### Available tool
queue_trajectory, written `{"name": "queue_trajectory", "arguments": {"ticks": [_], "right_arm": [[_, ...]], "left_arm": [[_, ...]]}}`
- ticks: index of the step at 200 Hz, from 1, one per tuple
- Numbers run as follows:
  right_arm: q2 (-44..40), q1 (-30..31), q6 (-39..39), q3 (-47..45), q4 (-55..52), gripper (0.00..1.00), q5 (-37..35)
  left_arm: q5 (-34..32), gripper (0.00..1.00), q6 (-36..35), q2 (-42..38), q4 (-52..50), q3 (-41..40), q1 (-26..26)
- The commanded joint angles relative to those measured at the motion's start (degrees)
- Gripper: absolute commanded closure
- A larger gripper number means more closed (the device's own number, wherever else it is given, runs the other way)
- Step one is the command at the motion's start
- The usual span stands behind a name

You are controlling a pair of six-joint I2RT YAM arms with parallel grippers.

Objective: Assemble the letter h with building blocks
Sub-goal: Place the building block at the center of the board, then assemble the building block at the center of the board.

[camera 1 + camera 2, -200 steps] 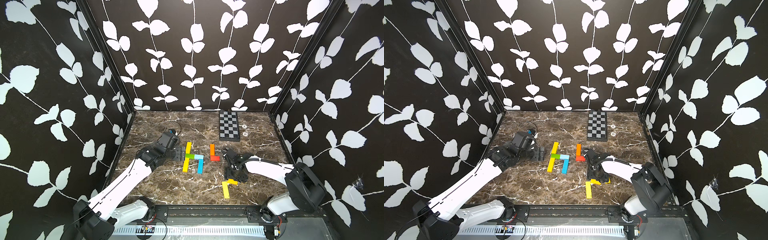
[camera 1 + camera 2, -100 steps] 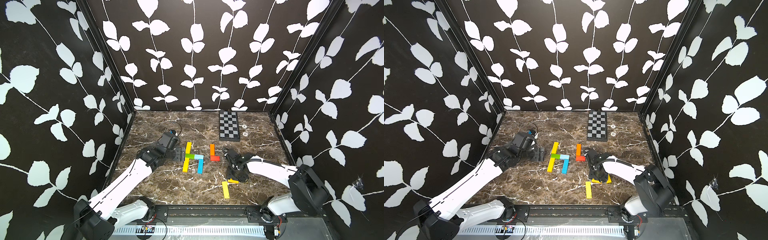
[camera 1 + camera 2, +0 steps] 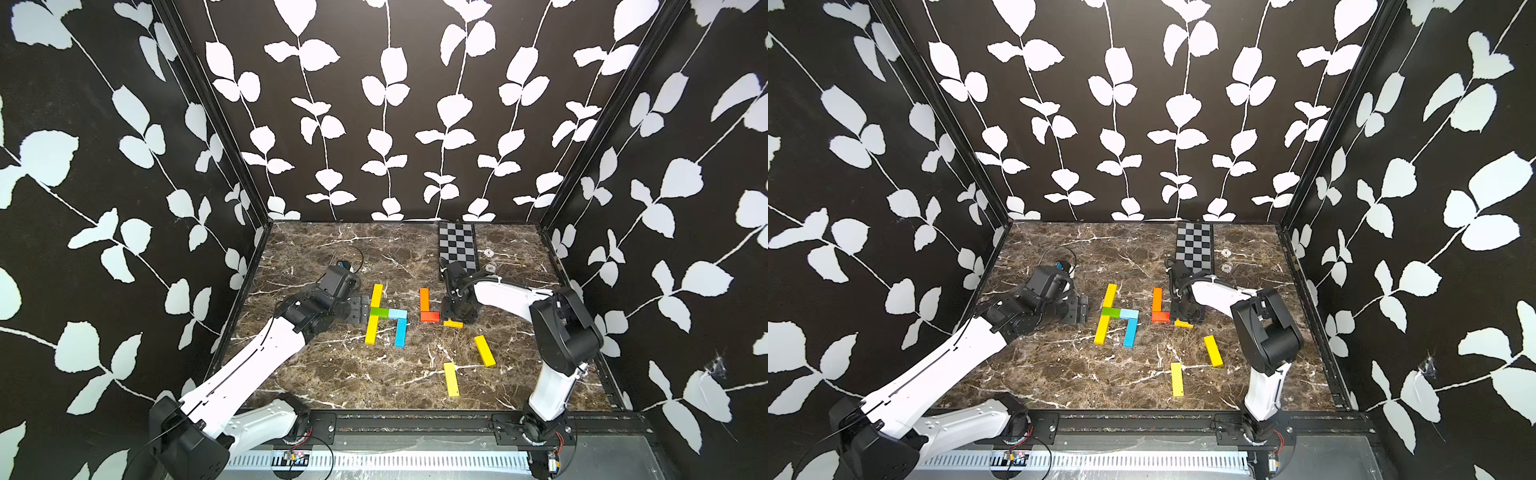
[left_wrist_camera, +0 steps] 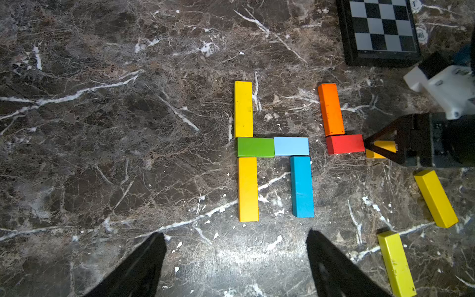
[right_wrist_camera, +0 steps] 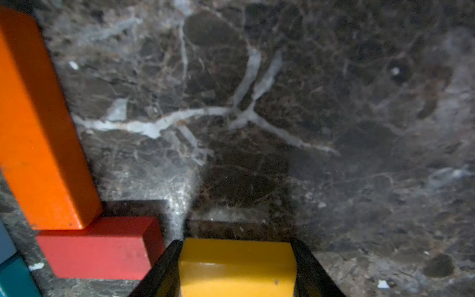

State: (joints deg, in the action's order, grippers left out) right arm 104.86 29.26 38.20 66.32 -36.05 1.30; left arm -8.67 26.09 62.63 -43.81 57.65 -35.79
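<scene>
Short glossy yellow-orange block (image 5: 236, 264) sat clamped between the black jaws of the right gripper (image 4: 383, 150), just beside the short red block (image 5: 97, 246) at the foot of the long orange bar (image 5: 38, 123). Best seated flush against red's end, squared, before release. Left gripper (image 4: 235, 234) hung apart, empty. Whether the block touched the brown marble table (image 5: 308, 102) was hidden.

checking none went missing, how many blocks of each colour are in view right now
yellow blocks: 5, counting the short yellow block in the right gripper
green block: 1
light blue block: 1
blue block: 1
orange block: 1
red block: 1
total: 10
</scene>
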Motion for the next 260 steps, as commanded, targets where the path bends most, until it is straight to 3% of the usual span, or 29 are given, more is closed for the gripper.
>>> {"name": "queue_trajectory", "arguments": {"ticks": [1,51,87,123,260], "right_arm": [[1.2,-1.0,-2.5,1.3,0.4,0.45,0.2],[-2.0,-1.6,-0.8,-0.3,0.2,0.22,0.1],[-7.0,-2.7,3.1,-1.4,2.1,0.14,2.1],[-8.1,-4.1,8.7,-4.6,5.4,0.11,5.1],[-3.7,-3.8,11.5,-5.5,11.1,0.12,11.2]], "left_arm": [[-0.8,0.12,0.3,-0.1,-0.2,-0.8,0.5],[0.3,0.13,0.1,0.6,0.6,-0.9,0.5],[1.3,0.13,-0.2,1.1,1.0,-0.9,0.5],[1.7,0.13,-0.2,0.8,1.5,-1.6,0.5],[2.6,0.14,-0.4,0.9,2.8,-3.3,0.5]]}}
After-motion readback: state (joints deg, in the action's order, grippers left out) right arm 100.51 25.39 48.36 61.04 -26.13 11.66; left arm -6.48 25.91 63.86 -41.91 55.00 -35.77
